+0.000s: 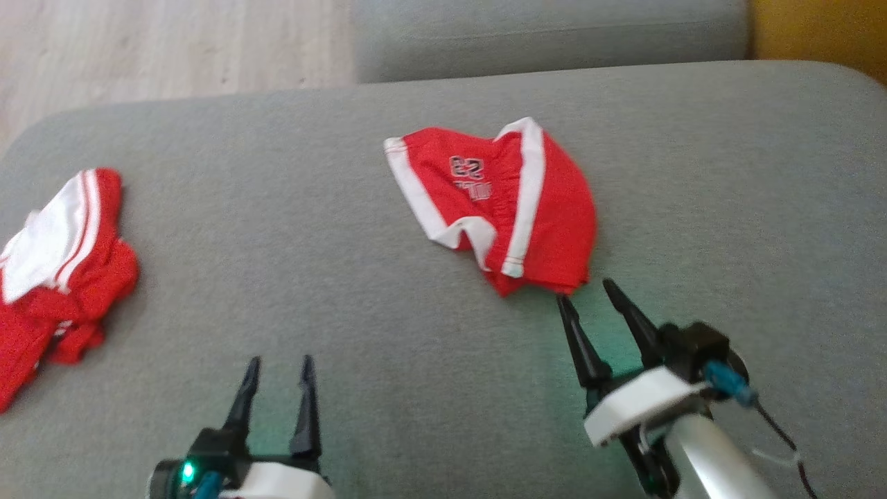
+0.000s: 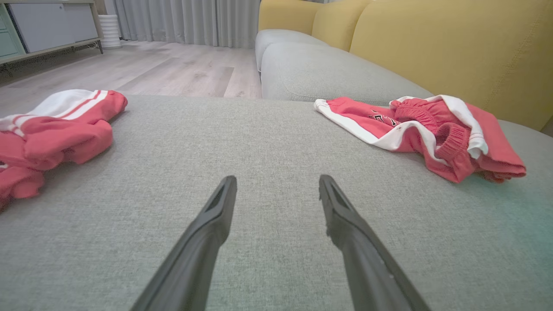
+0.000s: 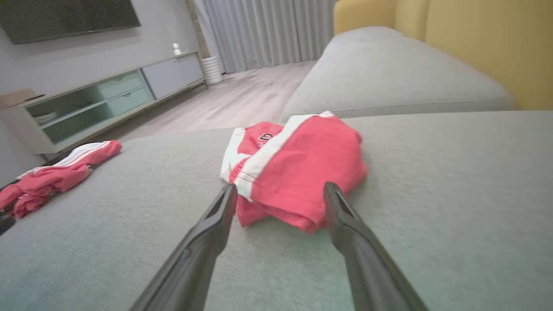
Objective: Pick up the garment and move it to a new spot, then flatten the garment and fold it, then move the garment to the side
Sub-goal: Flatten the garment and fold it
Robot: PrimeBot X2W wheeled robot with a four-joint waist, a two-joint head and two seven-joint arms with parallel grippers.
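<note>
Your left gripper [image 1: 280,359] sits over the grey sofa cushion [image 1: 388,333], fingers spread wide with nothing between them. Your right gripper [image 1: 585,290] is likewise spread and empty, its tips just beside the near edge of the red shorts [image 1: 499,201] with white trim, mid-cushion. You'll find the garment [image 1: 66,249] crumpled at the cushion's left edge, white sleeve uppermost, well apart from both grippers.
</note>
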